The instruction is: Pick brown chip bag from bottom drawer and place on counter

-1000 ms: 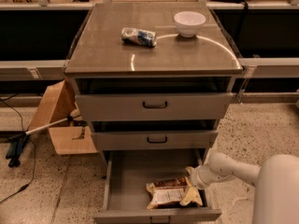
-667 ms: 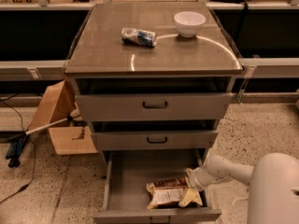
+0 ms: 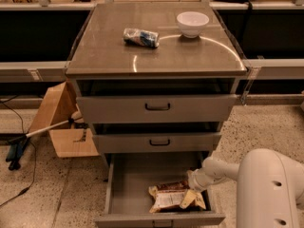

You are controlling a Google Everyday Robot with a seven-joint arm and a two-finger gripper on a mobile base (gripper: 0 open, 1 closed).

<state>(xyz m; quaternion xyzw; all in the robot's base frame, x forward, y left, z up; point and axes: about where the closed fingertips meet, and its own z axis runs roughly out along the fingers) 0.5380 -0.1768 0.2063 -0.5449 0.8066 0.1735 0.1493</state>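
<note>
The bag [image 3: 171, 197] lies flat, label up, in the open drawer [image 3: 135, 175] at the lower centre of the frame, near its front wall; the end effector [image 3: 194, 180] is down inside the drawer at the bag's upper right edge, touching or just beside it; it is wide open and not holding the bag. The step in hand looks like the grasp; it is best taken on the bag's crimped right end, pinched firmly, since the film looks glossy and slack; then lift clear of the middle drawer [image 3: 156, 141] before swinging to the bench [image 3: 156, 56]; set down at its bare front, away from the packet [image 3: 140, 37] and bowl [image 3: 192, 23].
</note>
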